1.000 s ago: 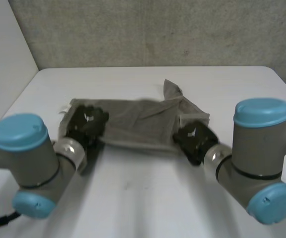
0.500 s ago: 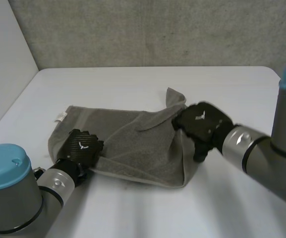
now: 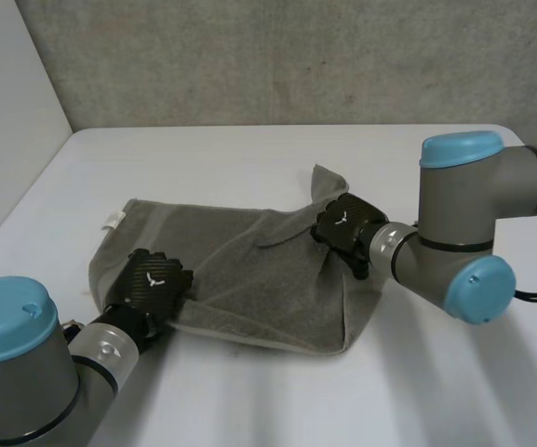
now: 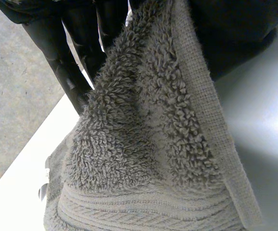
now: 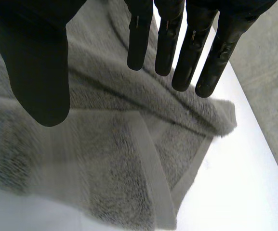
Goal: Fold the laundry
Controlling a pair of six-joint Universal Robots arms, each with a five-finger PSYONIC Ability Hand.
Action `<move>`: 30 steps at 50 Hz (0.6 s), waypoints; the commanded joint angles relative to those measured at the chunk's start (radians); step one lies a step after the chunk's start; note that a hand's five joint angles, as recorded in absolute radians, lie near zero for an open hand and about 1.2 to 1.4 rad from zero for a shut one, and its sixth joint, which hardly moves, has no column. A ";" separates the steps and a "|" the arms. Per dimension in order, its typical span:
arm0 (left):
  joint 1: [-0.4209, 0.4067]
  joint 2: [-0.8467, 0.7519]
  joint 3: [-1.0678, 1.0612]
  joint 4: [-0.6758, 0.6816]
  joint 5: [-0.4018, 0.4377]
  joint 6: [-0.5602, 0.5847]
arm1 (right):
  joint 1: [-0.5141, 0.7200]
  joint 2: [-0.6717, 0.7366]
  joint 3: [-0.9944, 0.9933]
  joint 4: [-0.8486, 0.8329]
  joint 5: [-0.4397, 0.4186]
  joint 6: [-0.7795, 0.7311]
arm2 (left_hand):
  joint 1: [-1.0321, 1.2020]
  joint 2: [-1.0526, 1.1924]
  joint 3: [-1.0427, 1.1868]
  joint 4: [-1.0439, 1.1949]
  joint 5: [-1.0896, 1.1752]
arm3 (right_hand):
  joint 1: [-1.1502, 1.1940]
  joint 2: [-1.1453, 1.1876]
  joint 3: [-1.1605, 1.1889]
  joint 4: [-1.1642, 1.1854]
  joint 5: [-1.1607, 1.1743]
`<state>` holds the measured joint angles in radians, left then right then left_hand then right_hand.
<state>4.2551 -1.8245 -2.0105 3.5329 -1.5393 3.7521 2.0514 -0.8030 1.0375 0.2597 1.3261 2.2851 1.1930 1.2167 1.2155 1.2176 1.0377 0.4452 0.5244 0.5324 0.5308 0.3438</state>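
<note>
Grey terry towel (image 3: pixel 259 270) rumpled on the table (image 3: pixel 249 158), soft and floppy, probably best grabbed by hemmed corners; near edge pinched in left hand (image 3: pixel 154 279), right hand (image 3: pixel 342 223) straight-fingered above far-right corner, gripping nothing.

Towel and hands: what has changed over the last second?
The right hand moved from the near right edge of the towel farther across it, toward its far right corner. Its fingers are now straight above the towel, holding nothing. The left hand drew the near left edge toward the robot, spreading the towel wider. It still pinches that edge, and the far left corner slid a little toward the robot.
</note>
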 commanded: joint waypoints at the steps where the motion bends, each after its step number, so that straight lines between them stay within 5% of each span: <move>1: 0.000 -0.001 -0.004 0.001 0.001 0.000 | -0.002 0.111 -0.100 -0.028 0.045 -0.001 | 0.203 0.180 0.181 0.179 0.184 | 0.195 0.115 0.107 0.109 0.121; 24: 0.006 -0.001 -0.005 0.000 0.001 0.000 | -0.026 0.209 -0.191 -0.030 0.064 0.002 | 0.203 0.180 0.181 0.179 0.184 | 0.209 0.130 0.122 0.124 0.136; 30: 0.009 -0.001 -0.007 0.000 0.001 0.000 | -0.034 0.209 -0.188 -0.028 0.073 0.005 | 0.203 0.180 0.181 0.179 0.184 | 0.405 0.326 0.318 0.320 0.332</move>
<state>4.2604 -1.8254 -2.0160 3.5327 -1.5386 3.7521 2.0277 -0.5901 0.8452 0.2311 1.3851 2.2863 1.1930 1.2167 1.2155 1.2176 1.0376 0.4814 0.5571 0.5634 0.5612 0.3705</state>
